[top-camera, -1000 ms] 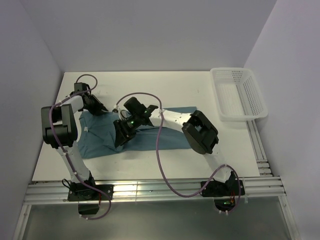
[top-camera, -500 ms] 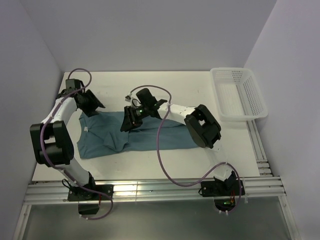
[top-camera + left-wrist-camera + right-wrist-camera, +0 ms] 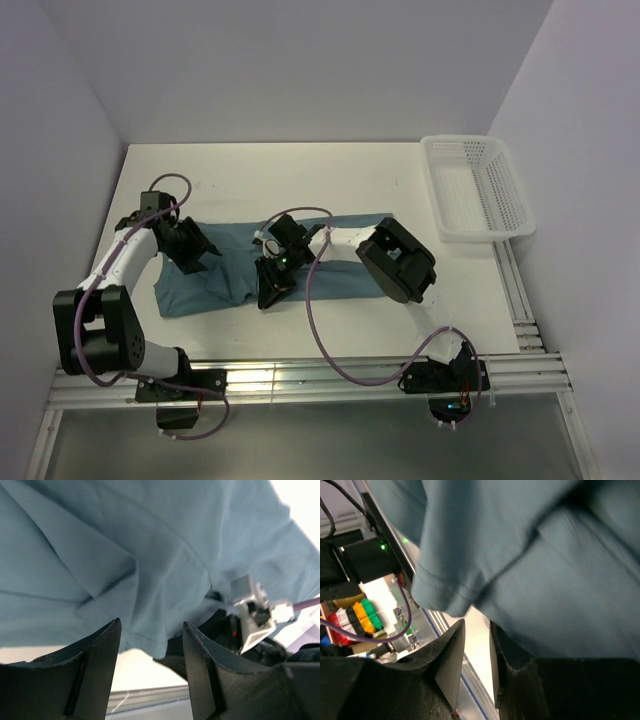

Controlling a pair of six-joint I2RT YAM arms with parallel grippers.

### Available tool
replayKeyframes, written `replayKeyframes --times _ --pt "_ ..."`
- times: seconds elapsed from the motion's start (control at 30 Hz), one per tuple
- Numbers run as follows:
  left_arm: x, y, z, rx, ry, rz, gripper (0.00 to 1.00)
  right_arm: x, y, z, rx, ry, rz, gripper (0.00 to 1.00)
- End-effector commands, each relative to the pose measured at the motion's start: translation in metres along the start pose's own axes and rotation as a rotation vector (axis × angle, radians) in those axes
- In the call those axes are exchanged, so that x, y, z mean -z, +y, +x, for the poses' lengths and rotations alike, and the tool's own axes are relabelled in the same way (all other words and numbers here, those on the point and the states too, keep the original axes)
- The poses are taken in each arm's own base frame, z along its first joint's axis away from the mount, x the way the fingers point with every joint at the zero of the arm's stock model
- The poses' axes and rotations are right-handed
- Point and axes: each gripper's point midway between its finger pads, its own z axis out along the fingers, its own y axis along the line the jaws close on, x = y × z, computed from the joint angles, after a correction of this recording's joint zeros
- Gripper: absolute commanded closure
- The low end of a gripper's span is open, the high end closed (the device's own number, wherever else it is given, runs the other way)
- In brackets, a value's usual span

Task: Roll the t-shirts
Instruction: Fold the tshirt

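**Left pincer lets go, right pincer comes down on the hem: no roll started**

The t-shirt (image 3: 335, 262) lies spread and wrinkled on the counter (image 3: 300, 175), well apart from the white mesh basket (image 3: 478, 188), to its left and nearer the arm bases. A puckered fold sits about midway along its length, on the long edge turned toward the arm bases. No part of it is rolled yet.

The left pincer (image 3: 198, 260) was narrow a second ago, at the far corner of the shirt end farthest from the basket. It has since spread its jaws and slid nearer the arm bases over that same end. In the left wrist view its fingers (image 3: 97, 677) stand apart with only a hanging hem beyond them and nothing held.

The right pincer (image 3: 271, 294) was wider a second ago. It lifted toward the shirt's far edge, then dropped to the puckered fold. Its jaws are now drawn in to a thin slit, and the right wrist view shows no cloth inside it, only hem draped just past the tips.

This looks like a change of hold rather than progress. One end has been released and a fresh pinch is being tried, so flattening probably has to come before rolling.
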Motion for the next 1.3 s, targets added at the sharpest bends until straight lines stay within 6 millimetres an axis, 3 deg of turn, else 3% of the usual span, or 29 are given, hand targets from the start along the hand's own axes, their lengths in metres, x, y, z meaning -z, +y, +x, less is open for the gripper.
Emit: replayKeyframes --times 0.0,0.17,0.3,0.43,0.8,1.13,1.27 --pt "0.005 -0.004 0.016 0.017 0.019 -0.003 0.42 0.021 0.017 -0.005 0.058 -0.046 -0.006 0.67" --pt "0.006 0.012 0.022 0.009 0.007 -0.099 0.43 0.039 0.037 -0.018 0.092 -0.09 -0.021 0.68" --pt "0.012 0.02 0.021 0.015 -0.018 -0.144 0.44 0.055 0.054 -0.04 0.105 -0.16 -0.062 0.68" --pt "0.012 0.018 0.018 0.031 -0.034 -0.121 0.44 0.05 0.062 -0.059 0.086 -0.187 -0.109 0.68" --pt "-0.007 0.027 0.032 0.081 0.008 -0.04 0.5 0.02 0.048 -0.075 0.021 -0.18 -0.175 0.68" --pt "-0.008 0.047 0.019 0.165 -0.026 -0.049 0.54 -0.003 0.005 -0.057 -0.033 -0.114 -0.011 0.7" --pt "-0.012 0.051 0.021 0.186 -0.016 -0.063 0.57 -0.005 0.0 -0.053 -0.044 -0.108 -0.004 0.71"
